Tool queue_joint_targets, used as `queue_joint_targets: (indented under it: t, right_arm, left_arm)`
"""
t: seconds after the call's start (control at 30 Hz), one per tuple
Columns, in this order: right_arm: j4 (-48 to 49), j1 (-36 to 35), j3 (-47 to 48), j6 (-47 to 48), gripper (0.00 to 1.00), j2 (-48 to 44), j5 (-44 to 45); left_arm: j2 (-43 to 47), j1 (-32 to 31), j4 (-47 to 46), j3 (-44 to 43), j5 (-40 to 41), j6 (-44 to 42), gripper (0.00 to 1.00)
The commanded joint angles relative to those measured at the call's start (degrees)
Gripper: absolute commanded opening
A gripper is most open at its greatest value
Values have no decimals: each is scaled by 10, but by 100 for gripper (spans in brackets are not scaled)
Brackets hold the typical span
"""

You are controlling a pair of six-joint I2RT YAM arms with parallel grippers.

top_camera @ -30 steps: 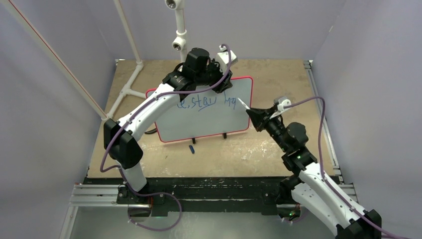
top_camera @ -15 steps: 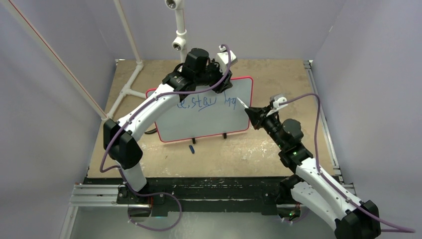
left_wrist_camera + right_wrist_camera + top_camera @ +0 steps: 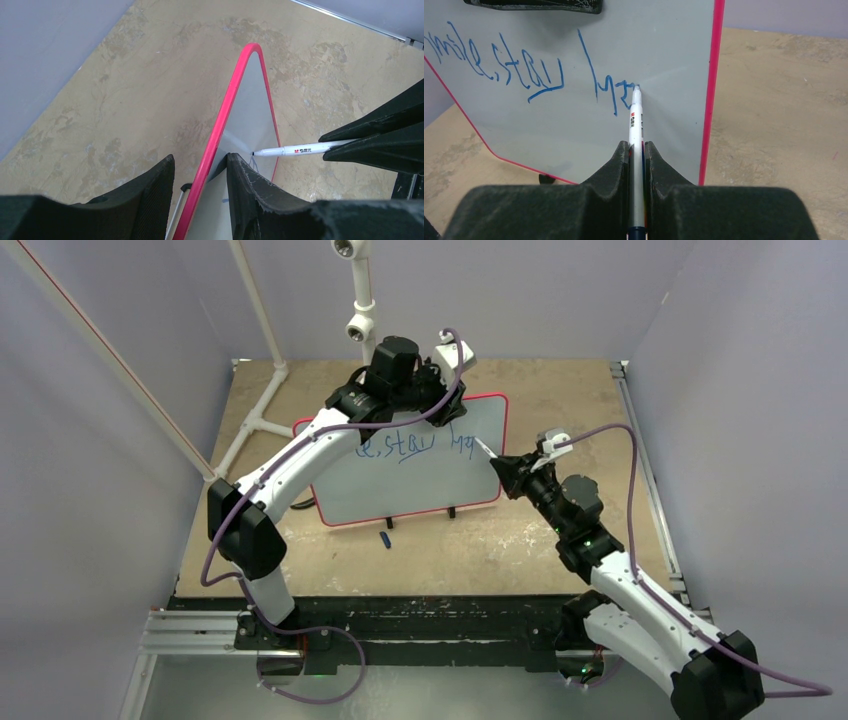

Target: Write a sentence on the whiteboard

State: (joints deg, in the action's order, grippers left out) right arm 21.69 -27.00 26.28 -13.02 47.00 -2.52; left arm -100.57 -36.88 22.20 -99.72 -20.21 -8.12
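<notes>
Against the upright whiteboard [image 3: 574,125], the right gripper [image 3: 636,150] clamps a marker [image 3: 636,125] tip-first; the left gripper [image 3: 200,185] pinches its top edge.

Start of the sentence [image 3: 499,65] cut off at the right-wrist view's left edge.

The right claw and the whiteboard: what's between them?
A white marker, gripped in the right claw, bridges the gap; its tip touches the whiteboard at the blue writing, clearest in the right wrist view.

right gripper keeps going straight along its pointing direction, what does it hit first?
The whiteboard. The marker in the right gripper already has its tip at the board face beside the blue sentence, so nothing else lies between.
</notes>
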Motion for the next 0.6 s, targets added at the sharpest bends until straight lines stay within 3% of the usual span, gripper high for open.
queue_joint_targets:
  t: [0.0, 0.57]
  right_arm:
    - [21, -1, 14, 7, 0, 6, 7]
    - [-13, 0, 6, -5, 0, -9, 37]
  left_arm:
    - [20, 4, 6, 8, -5, 10, 40]
    - [21, 6, 4, 8, -7, 11, 40]
